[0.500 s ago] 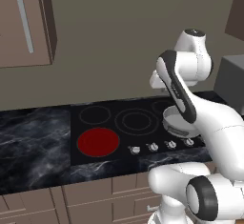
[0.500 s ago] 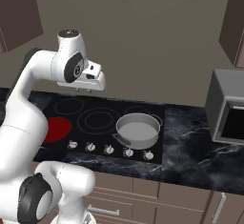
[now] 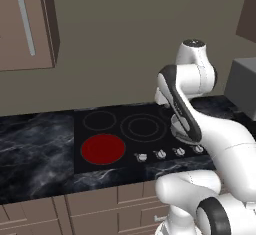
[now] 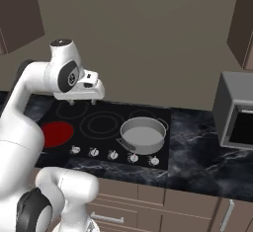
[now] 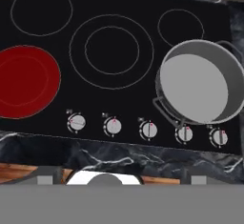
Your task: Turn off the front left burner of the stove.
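The stove (image 3: 117, 129) is a black glass cooktop set in a dark marble counter. Its front left burner (image 3: 103, 149) glows solid red, also seen as the red burner (image 5: 26, 81) and, partly behind my arm, the burner (image 4: 58, 132). A row of small silver knobs (image 5: 113, 126) runs along the front edge. The leftmost knob (image 5: 76, 122) has its red mark turned aside, while the others point up. My gripper (image 4: 83, 101) hangs above the front middle of the cooktop, looking down at it, fingers apart and holding nothing.
A grey pot (image 5: 200, 82) sits on the front right of the stove, its handle reaching toward the knobs; it is also the pot (image 4: 143, 135). A microwave (image 4: 237, 112) stands on the counter at the right. Wall cabinets (image 3: 25, 24) hang at the upper left.
The hand has come down a little toward the cooktop. The stove, pot and red burner look the same.
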